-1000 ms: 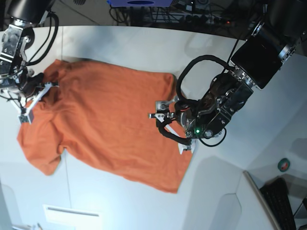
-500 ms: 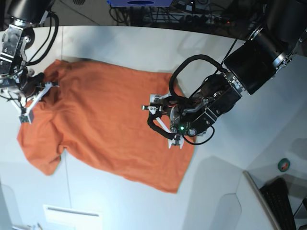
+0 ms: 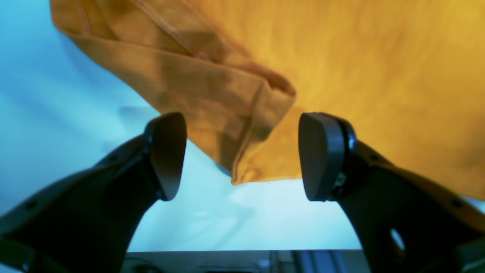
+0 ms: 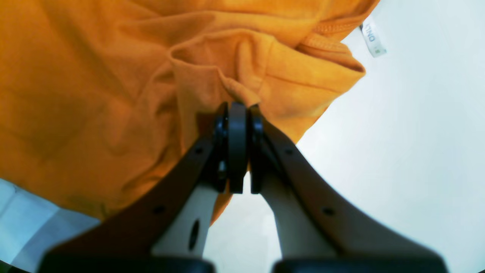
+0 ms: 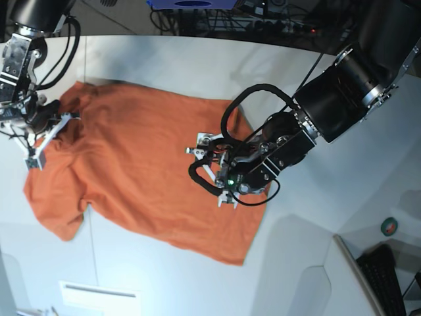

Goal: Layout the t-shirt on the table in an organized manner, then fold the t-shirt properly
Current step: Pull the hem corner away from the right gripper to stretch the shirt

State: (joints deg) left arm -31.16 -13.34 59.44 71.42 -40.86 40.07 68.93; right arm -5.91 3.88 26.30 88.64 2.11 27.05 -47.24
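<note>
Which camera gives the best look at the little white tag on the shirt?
The right wrist view: the white tag sticks out by the collar of the t-shirt, with print visible on it. The base view is too distant to show it, and the left wrist view shows only cloth.

Robotics lab setting. White desk (image 5: 164, 59) flanked by two robot arms; cable bundles (image 5: 263, 20) behind it, a keyboard (image 5: 385, 276) at its corner.

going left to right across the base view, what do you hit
right gripper pinching the shirt near its collar → t-shirt spread flat → left gripper open over the shirt's hem side → bare table → keyboard at the lower right corner
</note>
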